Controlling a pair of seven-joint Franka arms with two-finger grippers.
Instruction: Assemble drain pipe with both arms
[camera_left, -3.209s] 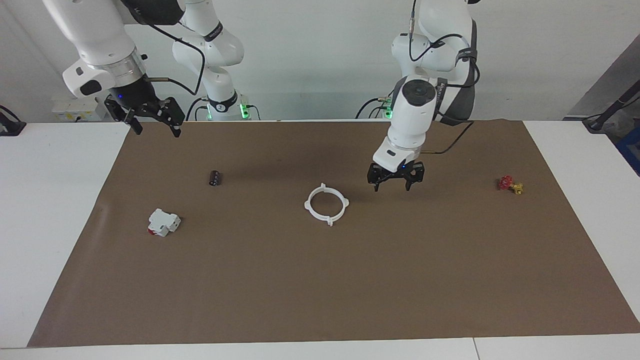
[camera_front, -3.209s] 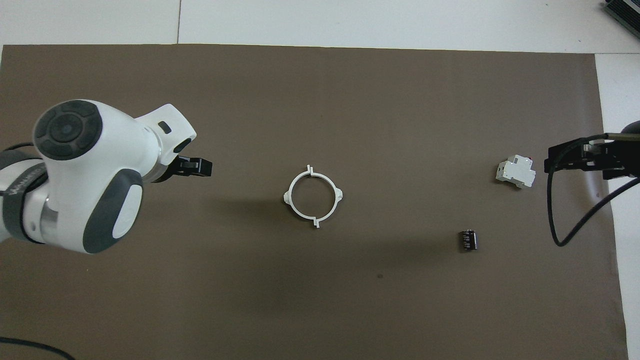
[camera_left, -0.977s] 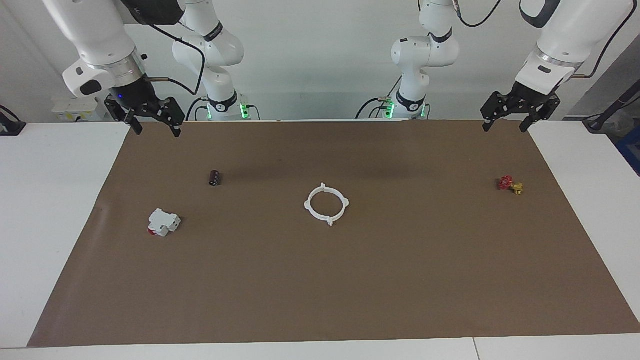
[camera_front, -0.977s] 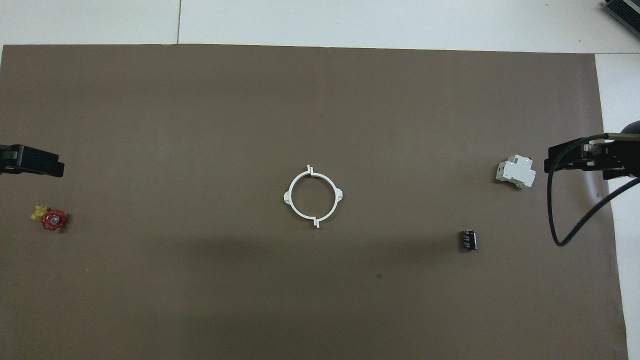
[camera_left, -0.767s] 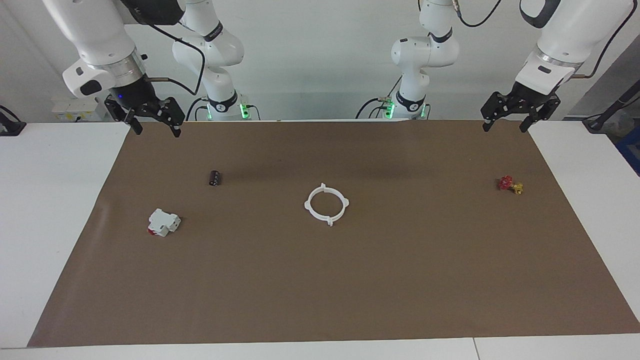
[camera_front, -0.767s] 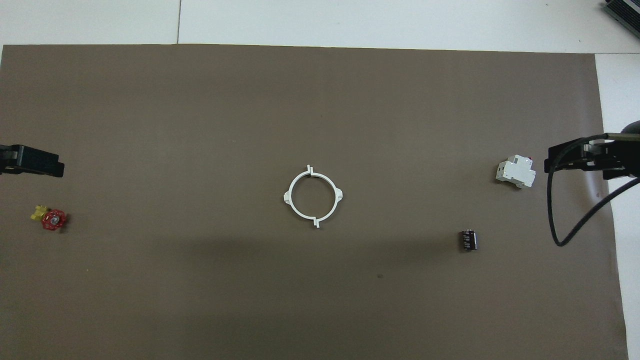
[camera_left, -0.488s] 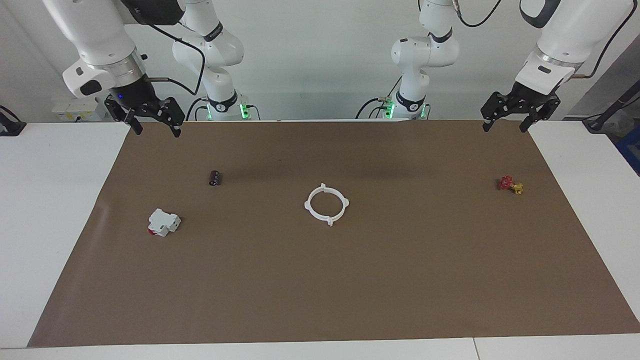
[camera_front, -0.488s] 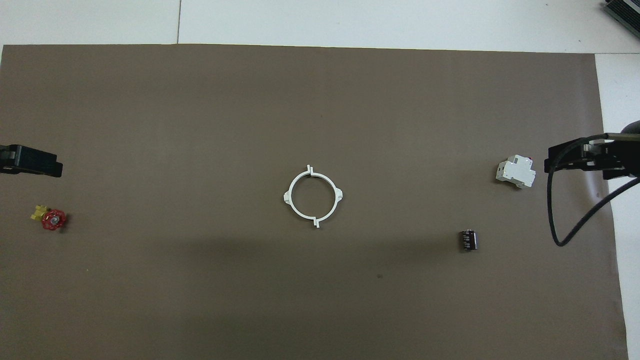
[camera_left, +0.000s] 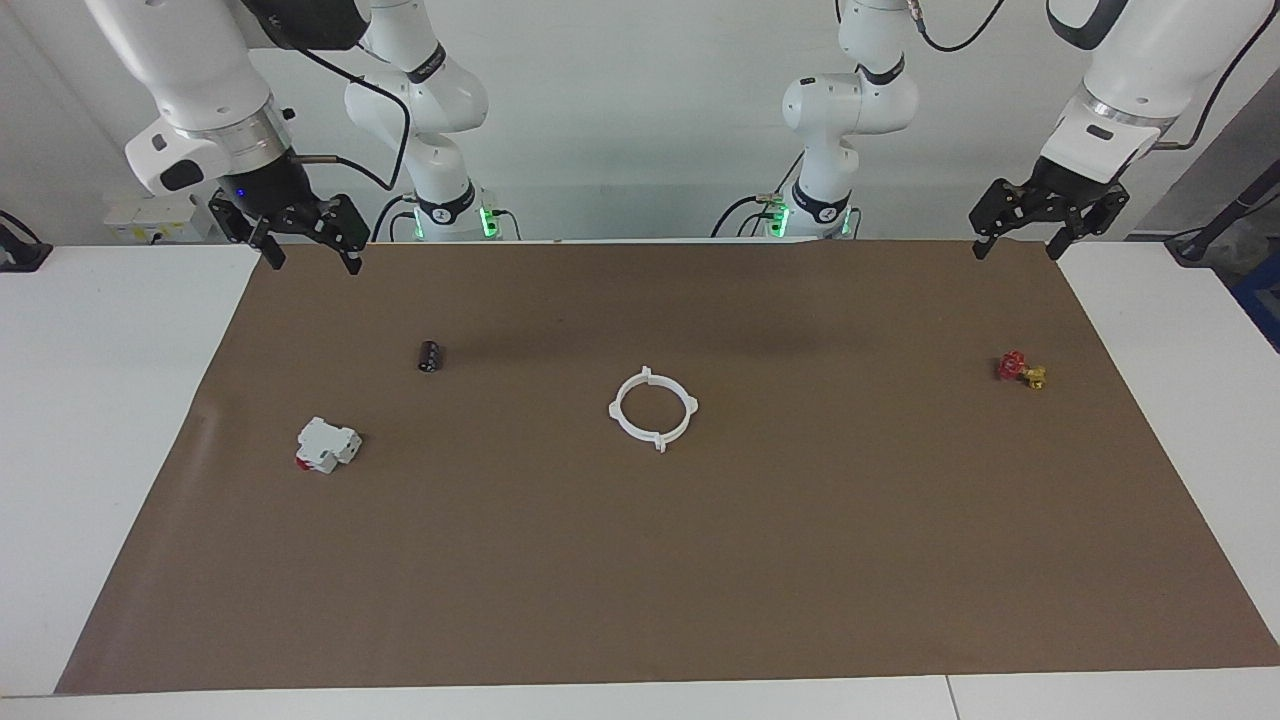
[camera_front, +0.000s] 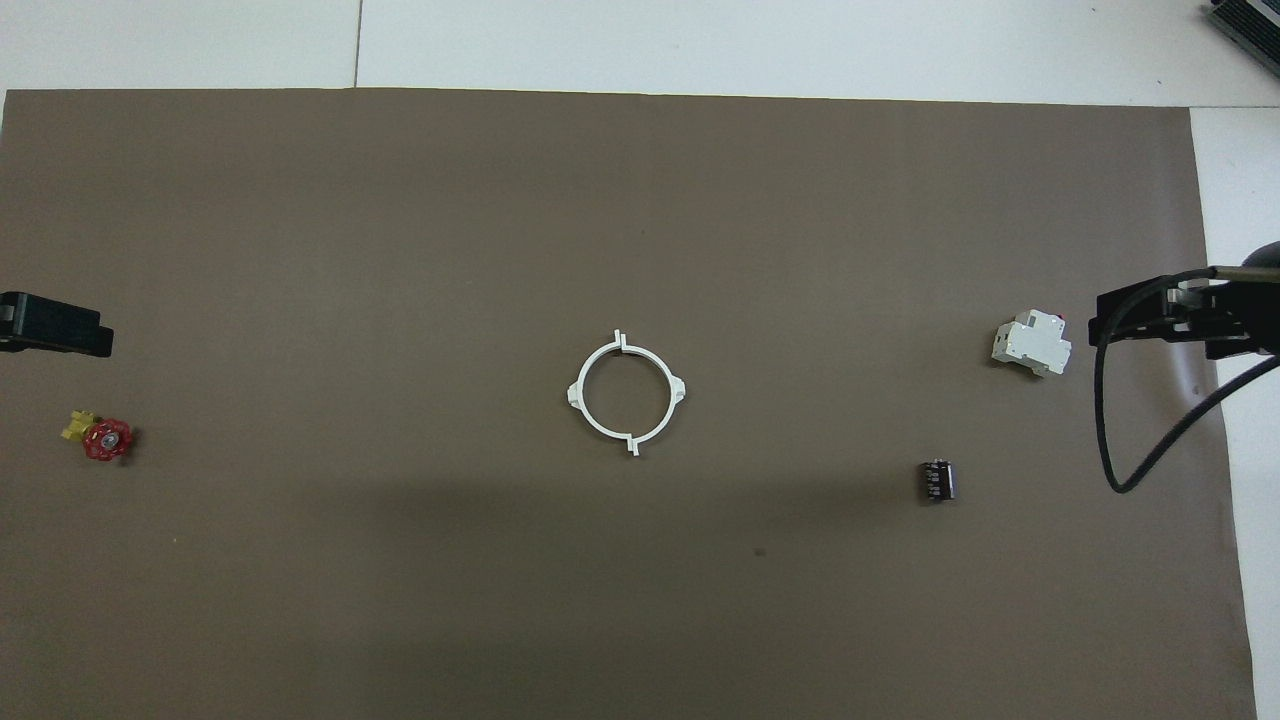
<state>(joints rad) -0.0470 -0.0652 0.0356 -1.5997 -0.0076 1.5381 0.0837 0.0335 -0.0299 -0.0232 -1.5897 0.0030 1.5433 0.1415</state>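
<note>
The brown mat (camera_left: 640, 560) holds the ring (camera_left: 652, 408) at its middle, its two halves joined. My left gripper (camera_left: 1034, 244) and right gripper (camera_left: 310, 255) hang over the mat's two ends, jaws spread, empty.

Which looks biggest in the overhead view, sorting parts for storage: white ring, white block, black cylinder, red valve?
1. white ring
2. white block
3. red valve
4. black cylinder
</note>
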